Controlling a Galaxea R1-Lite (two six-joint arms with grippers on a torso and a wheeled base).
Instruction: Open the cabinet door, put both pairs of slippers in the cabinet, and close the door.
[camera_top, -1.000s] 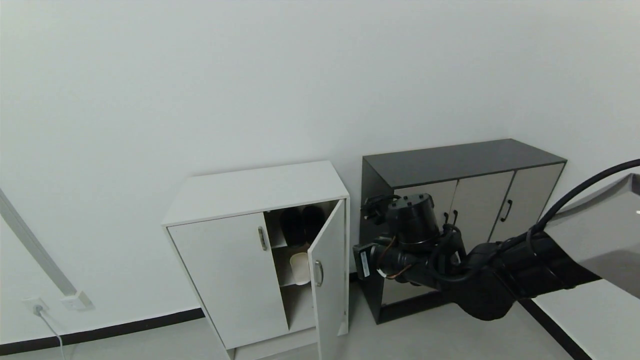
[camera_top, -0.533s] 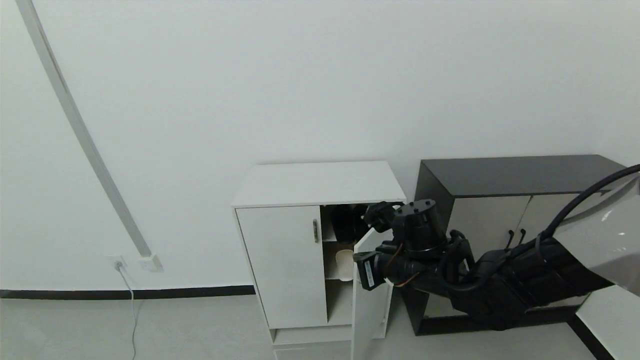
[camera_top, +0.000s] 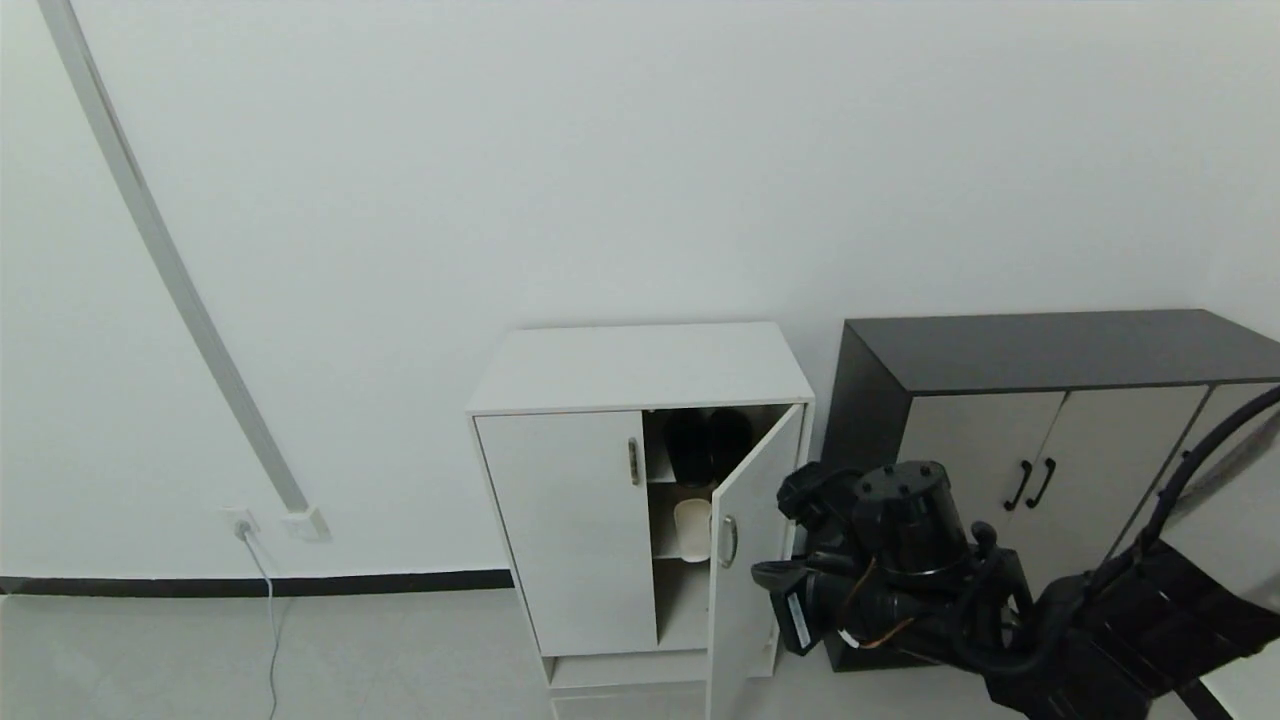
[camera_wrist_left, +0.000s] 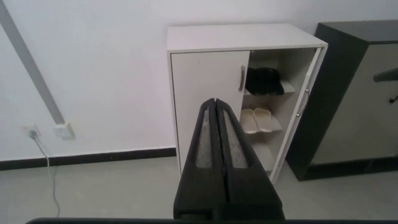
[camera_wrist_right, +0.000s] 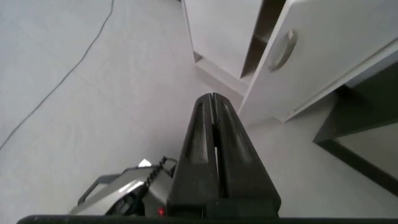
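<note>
Head view. Noting the white cabinet (camera_top: 640, 365) standing against the wall, its left door (camera_top: 570, 530) sitting shut and its right door (camera_top: 752, 580) hanging open, swinging out toward the camera. Seeing the black slippers (camera_top: 705, 445) lying on the upper shelf behind the open side, and the cream slippers (camera_top: 692, 528) lying on the shelf just below. Spotting the right arm (camera_top: 905, 545) hanging low, just beside the outer face of the open door and in front of the dark cabinet (camera_top: 1050, 350), which is standing to the right of the white one. Logging a wall socket (camera_top: 240, 522) with a cable (camera_top: 270, 620) trailing down to the floor, well apart on the left.

Left wrist view. Watching the left gripper (camera_wrist_left: 214, 102) pointing toward the white cabinet from well back, fingers pressing together, carrying nothing. Seeing both pairs sitting side by side on their shelves, black above cream, near the shelves' front edges.

Right wrist view. Watching the right gripper (camera_wrist_right: 213, 98) pointing down at the floor (camera_wrist_right: 93, 155) near the foot of the open door, fingers lying together, carrying nothing. Noting the door handle (camera_wrist_right: 285, 50) showing beyond the fingertips, apart from them.
</note>
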